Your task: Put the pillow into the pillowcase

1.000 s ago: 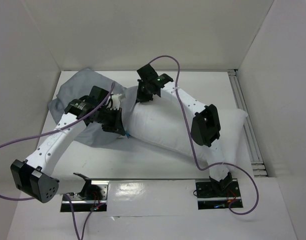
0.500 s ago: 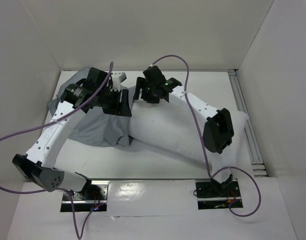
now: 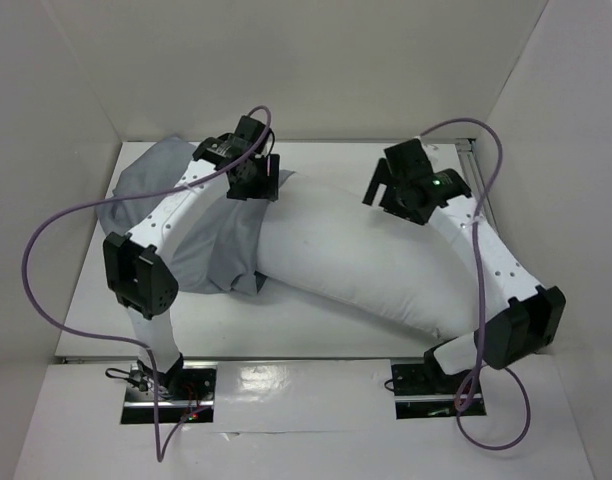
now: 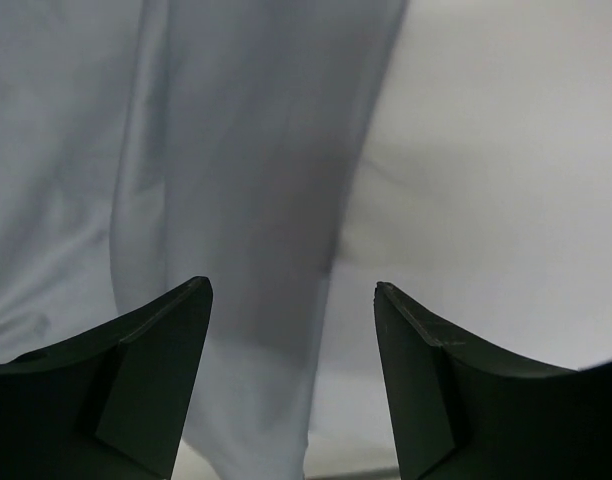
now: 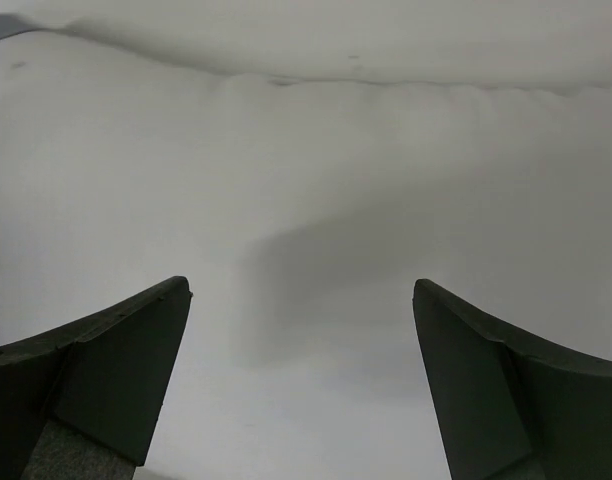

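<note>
The white pillow (image 3: 366, 255) lies slantwise across the table, and its left end runs under the edge of the grey pillowcase (image 3: 171, 215), which is crumpled at the back left. My left gripper (image 3: 269, 184) hovers over that edge, open and holding nothing. In the left wrist view, the left gripper (image 4: 293, 290) has grey pillowcase (image 4: 186, 180) to the left and pillow (image 4: 506, 170) to the right below it. My right gripper (image 3: 378, 183) hangs open above the pillow's upper right side. The right wrist view shows the right gripper (image 5: 302, 285) empty over the white pillow (image 5: 306, 170).
White walls enclose the table on three sides. A metal rail (image 3: 488, 235) runs along the right edge. Purple cables (image 3: 46, 240) loop off both arms. The arm base plates (image 3: 176, 385) sit at the near edge.
Both grippers have opened and let go of the fabric. The left arm swung toward the back and the right arm moved off to the right, away from the pillow's left end.
</note>
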### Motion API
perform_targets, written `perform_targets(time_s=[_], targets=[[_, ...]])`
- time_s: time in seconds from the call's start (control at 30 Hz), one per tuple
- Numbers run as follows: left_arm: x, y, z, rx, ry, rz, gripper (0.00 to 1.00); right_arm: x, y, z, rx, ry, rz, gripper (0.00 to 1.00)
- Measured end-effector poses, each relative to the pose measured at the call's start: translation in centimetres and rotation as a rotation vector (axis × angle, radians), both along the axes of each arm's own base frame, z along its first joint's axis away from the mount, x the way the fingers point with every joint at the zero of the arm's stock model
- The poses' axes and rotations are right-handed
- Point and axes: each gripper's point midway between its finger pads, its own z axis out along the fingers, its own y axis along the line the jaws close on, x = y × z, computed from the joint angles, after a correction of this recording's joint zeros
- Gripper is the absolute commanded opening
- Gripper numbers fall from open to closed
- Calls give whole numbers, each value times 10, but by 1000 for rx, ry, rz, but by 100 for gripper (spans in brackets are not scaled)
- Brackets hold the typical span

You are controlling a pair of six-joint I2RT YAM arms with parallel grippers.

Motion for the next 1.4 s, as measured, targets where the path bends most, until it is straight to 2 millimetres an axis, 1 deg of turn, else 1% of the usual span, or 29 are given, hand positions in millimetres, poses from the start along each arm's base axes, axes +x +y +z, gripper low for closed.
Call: perform_targets(time_s=[0.07, 0.13, 0.2, 0.27, 0.37, 0.47, 0.5, 0.53, 0.57, 0.6, 0.63, 0.73, 0.83, 0.93, 1.07, 1.17, 1.23, 1.3, 1.4], targets=[[13, 1, -6, 27, -15, 34, 78, -13, -35, -8, -26, 24, -80, 100], [25, 1, -14, 54, -21, 55, 78, -33, -59, -18, -41, 49, -129, 100], [37, -2, -20, 66, -24, 63, 78, -54, -77, -25, -44, 73, -166, 100], [48, -7, -28, 68, -24, 64, 77, -69, -92, -31, -44, 95, -203, 100], [62, -14, -37, 67, -23, 62, 70, -79, -108, -40, -46, 121, -255, 100], [77, -23, -41, 54, -35, 54, 35, -83, -114, -53, -37, 144, -276, 98], [81, -26, -42, 48, -36, 50, 13, -85, -114, -58, -29, 154, -274, 88], [84, -29, -43, 41, -37, 44, 4, -87, -113, -63, -25, 162, -269, 76], [85, -32, -44, 33, -35, 33, 0, -89, -112, -70, -15, 171, -263, 58], [86, -34, -44, 30, -33, 17, 0, -91, -111, -77, -11, 182, -251, 14], [84, -36, -43, 19, -29, 3, 0, -91, -109, -81, -5, 184, -239, 0], [83, -47, -37, -34, -28, -31, 0, -88, -101, -88, 31, 158, -219, 0], [78, -61, -30, -89, -26, -81, 0, -86, -94, -82, 48, 115, -192, 0], [66, -81, -15, -135, -37, -159, 0, -85, -84, -77, 64, 92, -155, 0], [32, -126, 18, -229, -61, -300, 0, -80, -60, -63, 85, 70, -84, 0], [-1, -164, 46, -309, -76, -420, 0, -75, -36, -39, 101, 35, -21, 0], [-19, -180, 57, -358, -65, -482, 0, -75, -26, -25, 110, 13, 3, 0], [-27, -187, 63, -392, -57, -515, 0, -78, -22, -18, 109, 6, 8, 0], [-23, -184, 60, -390, -54, -503, 0, -85, -18, -17, 118, 8, 7, 0]])
